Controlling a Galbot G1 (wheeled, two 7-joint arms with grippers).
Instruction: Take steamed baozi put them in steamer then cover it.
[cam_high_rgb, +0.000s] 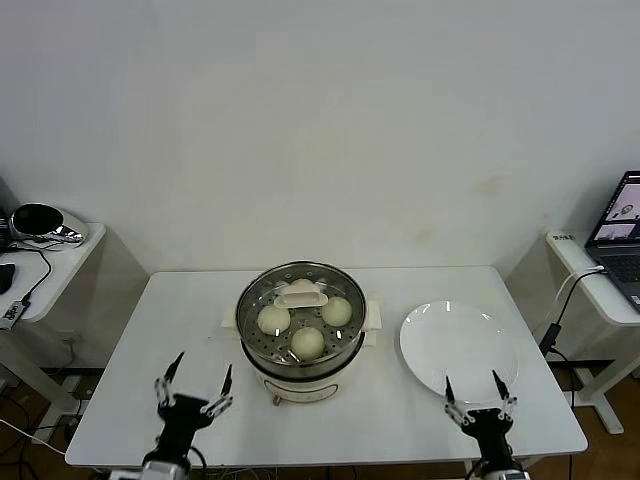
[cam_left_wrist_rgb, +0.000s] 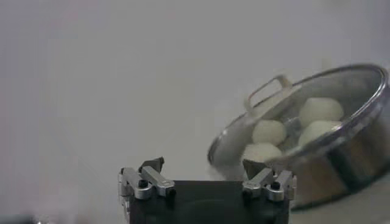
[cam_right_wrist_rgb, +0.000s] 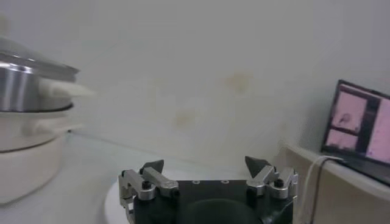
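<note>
the steamer (cam_high_rgb: 300, 345) stands mid-table with the cover (cam_high_rgb: 301, 310) seated on its rim and three baozi (cam_high_rgb: 307, 343) visible under the glass; a fourth cannot be confirmed, as the handle (cam_high_rgb: 301, 294) may hide it. the left gripper (cam_high_rgb: 194, 387) hovers high at the near table edge, just left of the steamer, jaws wide and empty; the right gripper (cam_high_rgb: 473, 397) hovers near the front rim of the plate (cam_high_rgb: 459, 348), also wide and empty. risk, as a judgement: the left fingers stand close to the pot wall, so a sideways swing on retreat could nudge the steamer or tip the cover off its seat. the right fingers sit over the plate edge, and a downward drift could tip or slide the plate toward the table edge. the white table (cam_high_rgb: 180, 320) is smooth and offers little grip to either item. behind it is a plain white wall; a side table carries a laptop (cam_high_rgb: 620, 235) at right, and another at left holds a dark shiny object (cam_high_rgb: 40, 222).
</note>
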